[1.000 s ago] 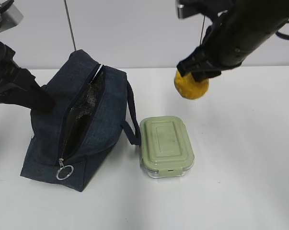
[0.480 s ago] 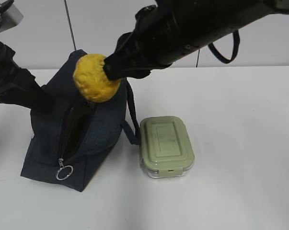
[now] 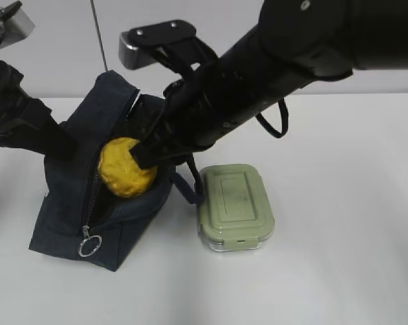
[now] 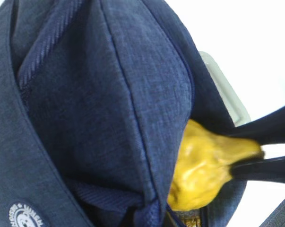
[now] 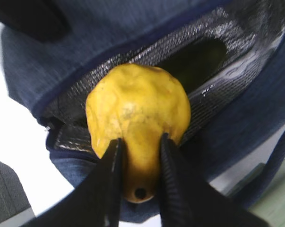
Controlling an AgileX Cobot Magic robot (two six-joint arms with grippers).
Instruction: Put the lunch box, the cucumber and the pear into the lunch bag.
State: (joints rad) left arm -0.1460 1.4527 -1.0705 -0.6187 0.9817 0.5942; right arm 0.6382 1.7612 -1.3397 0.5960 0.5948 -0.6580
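Pear (image 3: 126, 167) sat at the mouth of the bag (image 3: 65, 217), pinched between the two black fingers (image 5: 109, 179) of the right gripper (image 5: 138, 182), whose jaws were clamped on its narrow end. On the left of the white table (image 3: 339, 203) the left gripper (image 3: 51, 139) pressed into the bag's left wall, its jaws together; whether any fabric was caught between them I could not tell. The bag stood upright with its zipper slit open along the top, its long axis running from the silver ring pull (image 3: 91, 244) at the near end away toward the back. The right arm (image 3: 271, 74) reached across from the upper right and crossed over the bag's rear half and handle (image 3: 183, 186), hiding them. The pear's stem end pointed back toward the gripper, its round end down into the opening. Silver foil lining (image 5: 213, 80) showed inside, with something dark green lying deeper in. Just right of the bag, a lunch box (image 3: 235, 207) lay flat, lid on.
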